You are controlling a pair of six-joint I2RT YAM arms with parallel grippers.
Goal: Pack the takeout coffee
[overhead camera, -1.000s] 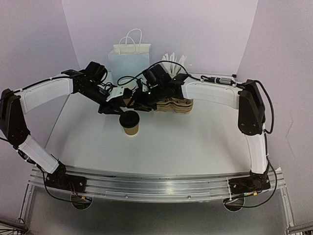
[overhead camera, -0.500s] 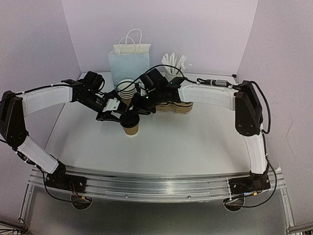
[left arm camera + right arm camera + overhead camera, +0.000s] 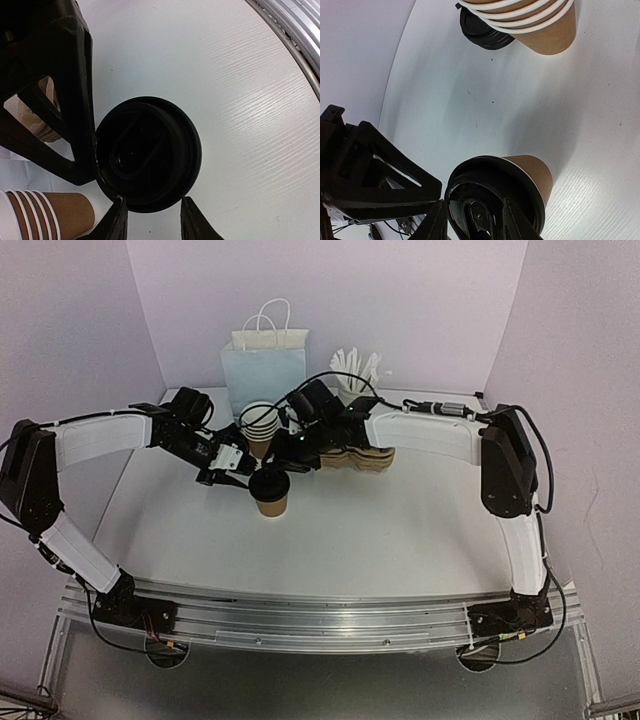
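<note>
One brown kraft cup with a black lid (image 3: 270, 490) stands upright on the white table between both grippers. My left gripper (image 3: 238, 467) is at its left side, jaws open; in the left wrist view the lid (image 3: 150, 150) lies just beyond the open gripper (image 3: 152, 200), its near rim level with the tips. My right gripper (image 3: 286, 453) hovers over the cup from behind, open; in the right wrist view the gripper (image 3: 474, 201) is spread over the lidded cup (image 3: 530, 172). Neither gripper is closed on it.
A stack of empty kraft cups (image 3: 260, 425) stands just behind, with a stack of black lids (image 3: 482, 32) beside it. The pale blue bag (image 3: 263, 365), the white stick holder (image 3: 357, 370) and a cardboard carrier (image 3: 362, 456) stand at the back.
</note>
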